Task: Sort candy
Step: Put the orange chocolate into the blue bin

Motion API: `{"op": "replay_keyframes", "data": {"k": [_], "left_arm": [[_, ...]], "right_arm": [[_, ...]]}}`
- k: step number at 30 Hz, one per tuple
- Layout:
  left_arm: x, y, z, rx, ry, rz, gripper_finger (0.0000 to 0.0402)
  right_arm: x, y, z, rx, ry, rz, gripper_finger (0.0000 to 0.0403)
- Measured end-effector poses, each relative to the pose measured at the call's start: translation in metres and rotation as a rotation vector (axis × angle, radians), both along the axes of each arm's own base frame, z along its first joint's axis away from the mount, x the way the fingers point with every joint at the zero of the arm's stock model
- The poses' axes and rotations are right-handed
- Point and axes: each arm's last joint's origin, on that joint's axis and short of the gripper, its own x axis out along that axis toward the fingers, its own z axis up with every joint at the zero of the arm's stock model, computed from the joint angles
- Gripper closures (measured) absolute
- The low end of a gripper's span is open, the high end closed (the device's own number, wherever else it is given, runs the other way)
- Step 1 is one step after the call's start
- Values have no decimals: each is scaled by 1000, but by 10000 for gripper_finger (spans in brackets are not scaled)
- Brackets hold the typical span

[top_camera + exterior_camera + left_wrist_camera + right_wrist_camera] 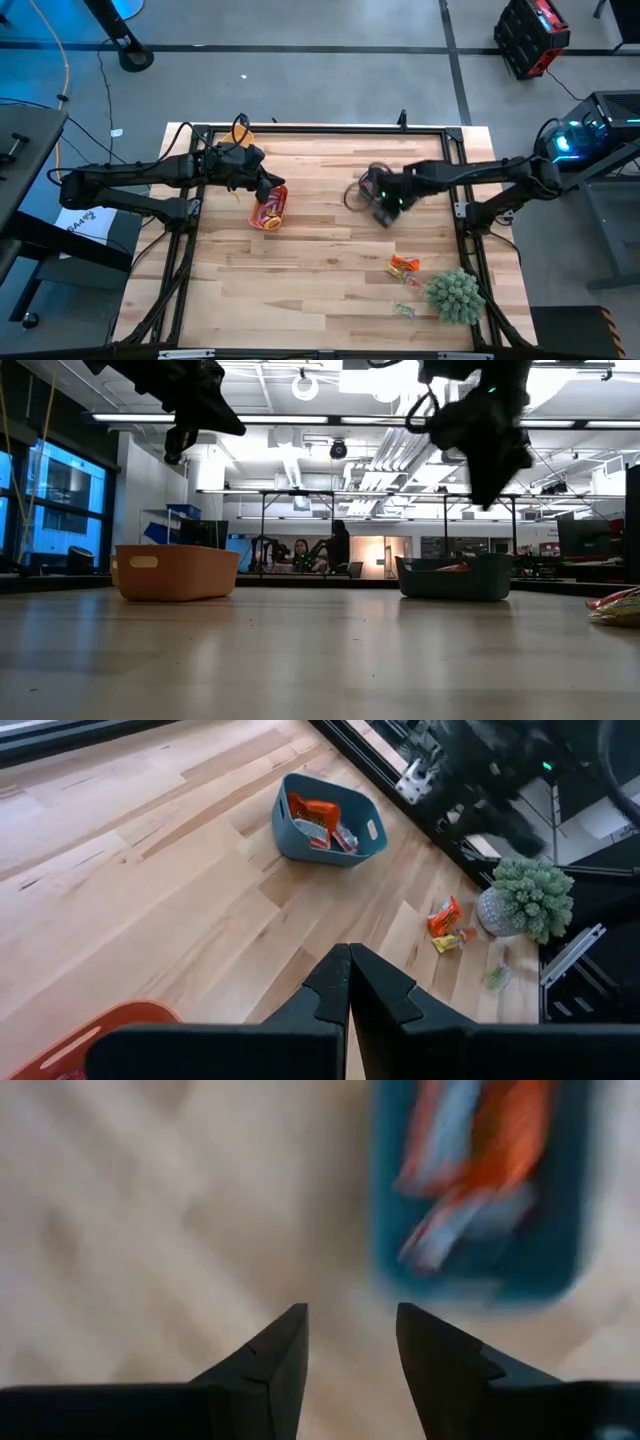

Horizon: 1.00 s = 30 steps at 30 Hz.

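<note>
1. Hovering above the teal plastic tray (480,1190), right claw (350,1342) has its fingers parted with nothing between them; tray contents are orange and pale wrapped candies (318,820).
2. Left claw (349,982) is fully closed and empty, raised over the wooden table (320,290) just beside the orange plastic tray (269,208), which contains red and yellow wrapped pieces.
3. Loose candy on the table: an orange-wrapped piece (404,265), a small yellow one (449,942) touching or just beside it, and a greenish one (403,310) nearer the table edge.
4. All three lie near the spiky green plant ball (455,295), well apart from both trays.
</note>
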Motion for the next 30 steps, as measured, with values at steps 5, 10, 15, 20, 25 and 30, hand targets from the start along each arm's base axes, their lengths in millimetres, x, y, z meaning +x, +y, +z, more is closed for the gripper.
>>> {"op": "replay_keyframes", "data": {"k": [5, 10, 15, 20, 25, 30], "left_arm": [[-1, 0, -2, 0, 25, -3, 401], [-2, 0, -3, 10, 34, -10, 401], [-2, 0, -3, 11, 36, -10, 402], [-2, 0, -3, 23, 47, -20, 401], [-2, 0, -4, 21, 50, -19, 401], [-3, 0, -4, 17, 56, -17, 401]], "right_arm": [[-10, 44, -1, 125, 95, 116, 253], [-20, 78, -19, 165, 118, 169, 253], [-41, 91, -57, 211, 227, 153, 253], [-48, 90, -82, 214, 211, 173, 253], [-48, 91, -100, 275, 127, 220, 253], [-59, 87, -114, 264, 167, 186, 253]]}}
